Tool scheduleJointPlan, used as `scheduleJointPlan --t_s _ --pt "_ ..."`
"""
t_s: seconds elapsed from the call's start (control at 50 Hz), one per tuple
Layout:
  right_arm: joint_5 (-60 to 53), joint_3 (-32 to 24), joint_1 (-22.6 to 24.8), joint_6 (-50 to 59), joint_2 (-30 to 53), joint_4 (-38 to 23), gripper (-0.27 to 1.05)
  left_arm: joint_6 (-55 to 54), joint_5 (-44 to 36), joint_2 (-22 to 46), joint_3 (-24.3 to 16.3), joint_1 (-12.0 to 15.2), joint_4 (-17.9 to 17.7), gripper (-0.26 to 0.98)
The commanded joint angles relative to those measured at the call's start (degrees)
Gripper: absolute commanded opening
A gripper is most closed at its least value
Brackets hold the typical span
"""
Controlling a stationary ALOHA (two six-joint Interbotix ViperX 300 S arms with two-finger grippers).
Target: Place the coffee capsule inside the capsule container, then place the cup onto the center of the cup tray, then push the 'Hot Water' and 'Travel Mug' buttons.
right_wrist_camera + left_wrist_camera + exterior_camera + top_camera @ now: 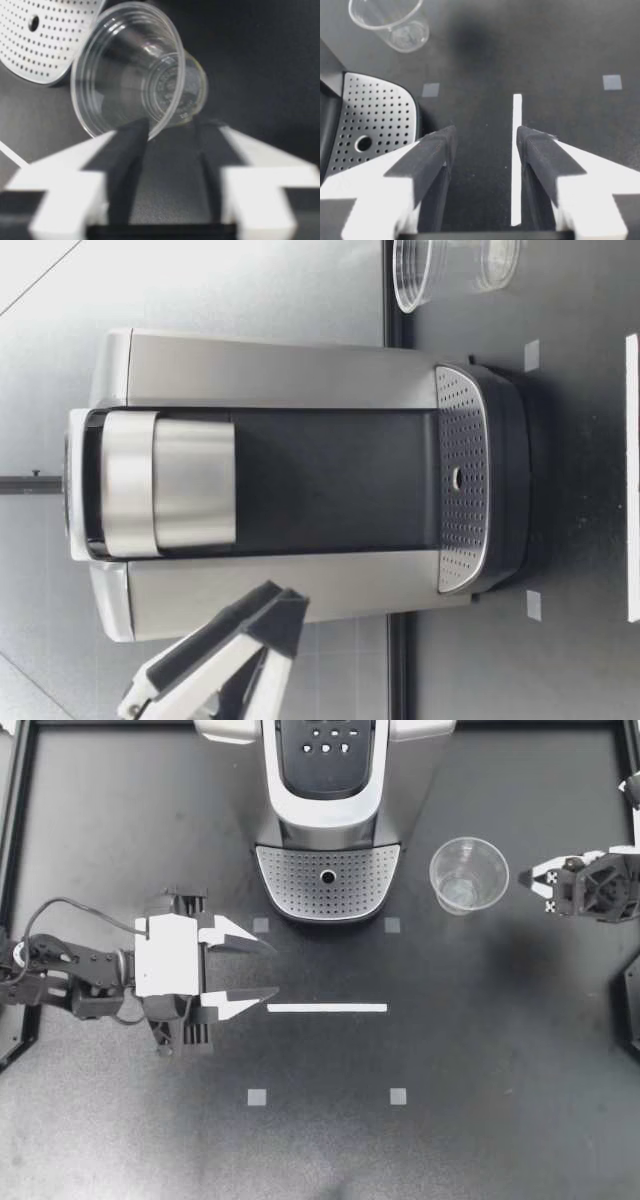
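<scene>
Nearest, my left gripper [272, 968] hangs over the table [500, 1070], fingers spread, empty. The cup [468, 875] stands upright beside the cup tray [300, 885], just ahead of my right gripper [528, 885], likewise spread and holding nothing.

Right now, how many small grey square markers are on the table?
4. By the cup tray: back-left square, back-right square. Past the white strip: front-left square, front-right square. None seems hidden.

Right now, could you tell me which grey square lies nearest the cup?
The grey square by the cup tray's right corner; the other three lie farther from the cup.
</scene>
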Motion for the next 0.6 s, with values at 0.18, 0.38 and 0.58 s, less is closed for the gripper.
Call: scheduleJointPlan --t_s 0.18,0.38,0.58 --pt "-0.7 -3.1 -0.4 0.0 2.9 -0.2 0.54 -0.1 -0.2 -0.1 -0.6 0.0 0.3 0.43" --pt "-0.4 -4.1 -0.4 -0.1 6.5 -0.2 0.54 -0.1 -0.2 0.1 -0.6 0.0 0.2 0.43" --pt "-0.4 -5.3 -0.4 -0.2 9.1 -0.2 0.54 -0.1 -0.2 0.1 -0.6 0.0 0.2 0.43"
